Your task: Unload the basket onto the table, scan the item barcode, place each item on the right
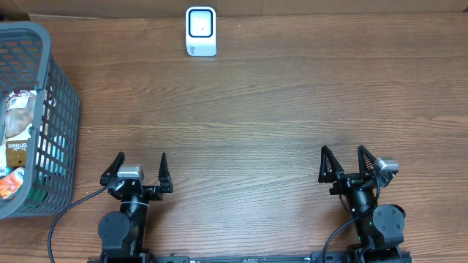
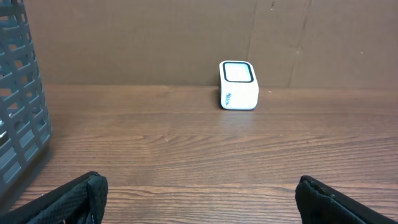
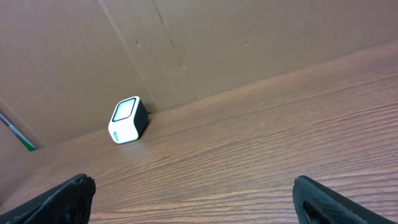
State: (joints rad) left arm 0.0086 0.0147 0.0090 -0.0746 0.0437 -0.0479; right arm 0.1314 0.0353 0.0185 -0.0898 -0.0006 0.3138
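- Fingers (image 2: 74,202) of my left gripper (image 1: 141,157) and right gripper (image 1: 342,151) stand spread wide, grasping nothing.
- Both sit at the near edge of the wood table (image 1: 292,109).
- I see a grey basket (image 1: 64,109) at far left.
- Inside it lie packets (image 1: 18,124).
- White scanner (image 1: 200,31) stands at the far edge, well apart from both.

Wood-grain table (image 1: 292,109); a plain brown cardboard wall (image 2: 124,37) stands along its far edge.
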